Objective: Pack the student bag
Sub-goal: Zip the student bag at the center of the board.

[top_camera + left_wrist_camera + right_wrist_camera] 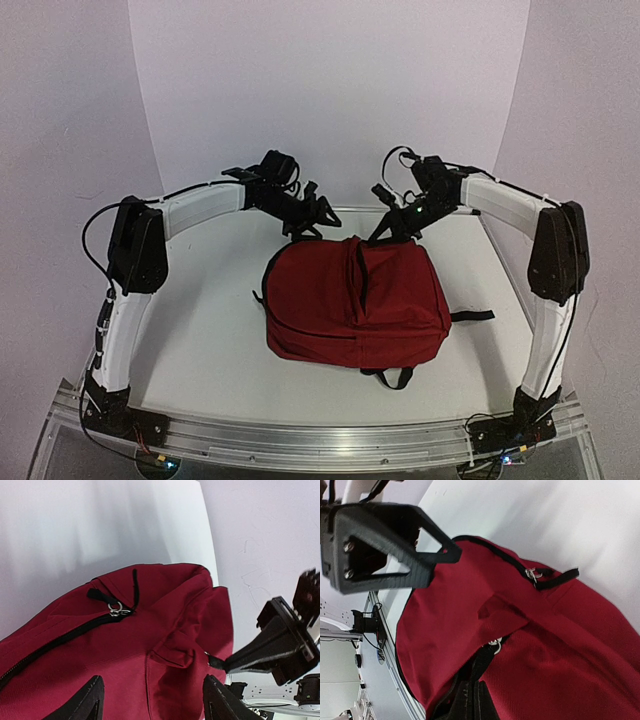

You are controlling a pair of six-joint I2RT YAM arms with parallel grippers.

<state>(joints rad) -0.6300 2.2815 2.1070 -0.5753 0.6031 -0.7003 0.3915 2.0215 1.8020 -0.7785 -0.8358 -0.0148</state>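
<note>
Walls: pale, bare walls are seen behind and at both sides.
Counter: a white counter [200, 340] is seen under everything.
Bag place: the student bag [350, 300] is laid flat in the middle of the counter, between the two arms, with its zip end turned to the far side.
Bag feel: it is judged to be soft, floppy cloth that is not slippery and not easy to break. It looks a little puffed, but its weight cannot be told.
Where to hold: the zip pull [481, 667] or a black strap [470, 316] is judged best, since flat cloth would fold and slide out.
Zip: the zip line [55, 642] is seen shut along the part in view, and a second zip pull [102, 596] is not held.
Inside: nothing inside can be seen, so what is packed cannot be told.
Left fingers: the left fingers [87, 700] are spread wide just over the far end of the bag, with nothing in them.
Right fingers: the right fingers [467, 702] are pressed close together, and the zip pull seems to be pinched between them.
Care: a slow pull is judged to be needed, or the soft bag could be dragged along.
</note>
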